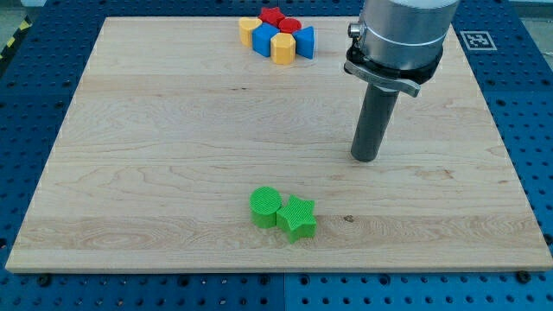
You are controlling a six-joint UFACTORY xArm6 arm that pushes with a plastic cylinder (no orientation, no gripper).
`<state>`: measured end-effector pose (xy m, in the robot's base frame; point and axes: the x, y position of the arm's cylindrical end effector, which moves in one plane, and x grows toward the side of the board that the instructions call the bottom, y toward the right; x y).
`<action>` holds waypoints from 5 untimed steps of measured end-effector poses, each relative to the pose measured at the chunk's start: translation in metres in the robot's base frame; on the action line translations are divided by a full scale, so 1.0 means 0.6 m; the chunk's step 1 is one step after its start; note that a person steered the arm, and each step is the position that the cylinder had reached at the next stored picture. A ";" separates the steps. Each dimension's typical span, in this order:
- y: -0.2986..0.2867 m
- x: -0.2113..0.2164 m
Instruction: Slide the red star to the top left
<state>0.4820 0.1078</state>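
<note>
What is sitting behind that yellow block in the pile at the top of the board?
Behind the front yellow block sit a blue block, a red star and another red block. Their lower parts are hidden. My tip stands apart, toward the view's right.

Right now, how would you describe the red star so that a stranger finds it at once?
Look at the wooden board, along its edge at the view's top, where a tight cluster of blocks sits. The red star is at the back of that cluster, behind the blue cube. Only it is both red and pointed.
</note>
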 end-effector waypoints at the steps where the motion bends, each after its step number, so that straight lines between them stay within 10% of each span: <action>1: 0.000 0.000; 5: 0.114 -0.189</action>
<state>0.3687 0.1764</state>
